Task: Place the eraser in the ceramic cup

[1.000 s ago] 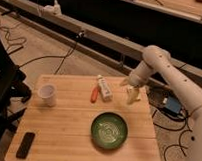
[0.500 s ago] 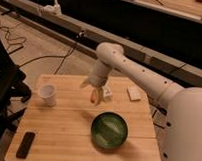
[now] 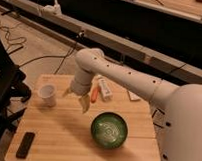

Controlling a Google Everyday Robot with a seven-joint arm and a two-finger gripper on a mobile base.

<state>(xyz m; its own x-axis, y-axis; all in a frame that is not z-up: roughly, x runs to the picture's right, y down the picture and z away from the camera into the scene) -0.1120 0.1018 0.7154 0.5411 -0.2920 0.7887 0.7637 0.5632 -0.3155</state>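
The eraser (image 3: 25,144), a flat black block, lies at the near left corner of the wooden table (image 3: 67,131). The ceramic cup (image 3: 47,95), small and white, stands upright near the table's far left edge. My gripper (image 3: 77,98) hangs over the middle of the table, just right of the cup and well away from the eraser. Its fingers (image 3: 85,104) are spread open and hold nothing. The white arm reaches in from the right.
A green glazed bowl (image 3: 109,129) sits on the near right of the table. A white packet (image 3: 104,88) and an orange item (image 3: 94,94) lie behind the gripper, a pale pad (image 3: 134,96) further right. A dark chair (image 3: 5,86) stands at the left.
The arm has swung from the table's right side leftward across it. The gripper now hangs closer to the cup. The objects on the table have not moved.
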